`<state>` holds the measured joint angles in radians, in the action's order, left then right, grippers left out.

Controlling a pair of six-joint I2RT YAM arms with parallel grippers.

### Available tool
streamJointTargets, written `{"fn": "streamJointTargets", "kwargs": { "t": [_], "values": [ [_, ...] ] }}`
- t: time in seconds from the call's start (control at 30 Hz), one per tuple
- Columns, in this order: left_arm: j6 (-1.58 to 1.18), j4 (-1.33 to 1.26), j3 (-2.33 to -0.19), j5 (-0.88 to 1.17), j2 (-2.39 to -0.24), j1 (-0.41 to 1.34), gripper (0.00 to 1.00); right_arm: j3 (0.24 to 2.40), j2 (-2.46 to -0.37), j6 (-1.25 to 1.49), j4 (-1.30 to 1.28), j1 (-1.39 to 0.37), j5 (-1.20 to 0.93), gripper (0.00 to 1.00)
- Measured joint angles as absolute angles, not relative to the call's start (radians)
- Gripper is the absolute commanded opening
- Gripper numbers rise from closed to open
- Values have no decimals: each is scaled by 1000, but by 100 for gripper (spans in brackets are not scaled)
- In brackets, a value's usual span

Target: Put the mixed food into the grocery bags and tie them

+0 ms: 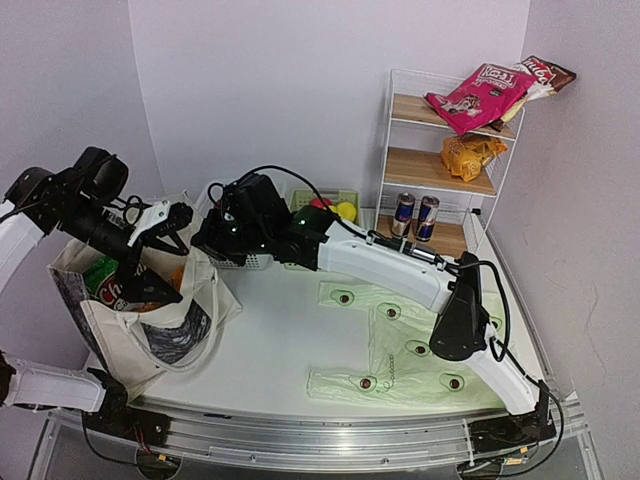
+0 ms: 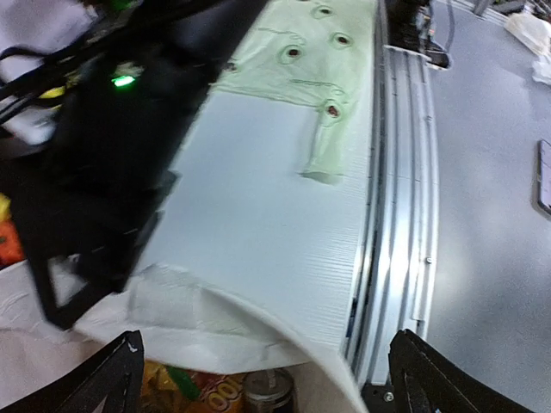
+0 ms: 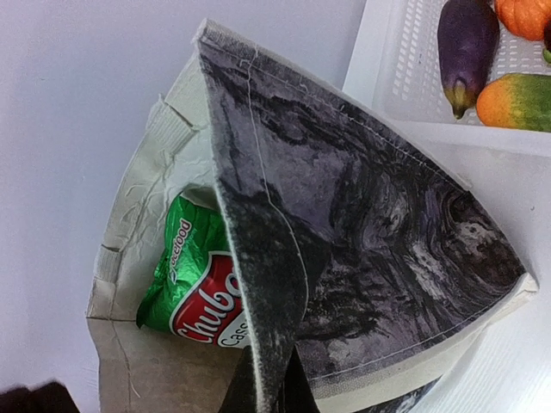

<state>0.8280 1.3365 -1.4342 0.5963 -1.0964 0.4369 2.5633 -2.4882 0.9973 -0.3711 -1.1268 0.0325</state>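
The left gripper [image 1: 170, 226] hangs empty, jaws wide apart, over the canvas tote [image 1: 150, 335]; the right gripper [image 1: 212, 238] is clamped on its rim; inside lies a green-and-white snack packet [image 3: 194, 284]; the avocado bag [image 1: 420, 350] lies flat on the table [image 1: 270, 340].

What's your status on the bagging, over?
Left gripper open over canvas tote. Right gripper shut, apparently on the tote's rim. Green snack packet inside; avocado-print bag flat on table. No obstruction seen.

Left tool [image 1: 176, 224] spread wide, right tool [image 1: 213, 236] closed
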Motion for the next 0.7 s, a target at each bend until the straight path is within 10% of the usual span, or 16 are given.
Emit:
{"fn": "streamJointTargets", "kwargs": {
  "t": [0.37, 0.47, 0.57, 0.7],
  "values": [
    [819, 1327, -1252, 434, -1094, 519, 93, 2574, -2500, 943, -361, -1134, 114, 0],
    [790, 1248, -1208, 330, -1092, 520, 68, 2583, -2512, 934, -357, -1136, 122, 0],
    [754, 1185, -1185, 286, -1084, 522, 6, 2588, -2520, 929, -342, -1135, 125, 0],
    [702, 1156, -1154, 273, -1078, 530, 0, 2586, -2521, 916, -320, -1132, 123, 18]
  ]
}}
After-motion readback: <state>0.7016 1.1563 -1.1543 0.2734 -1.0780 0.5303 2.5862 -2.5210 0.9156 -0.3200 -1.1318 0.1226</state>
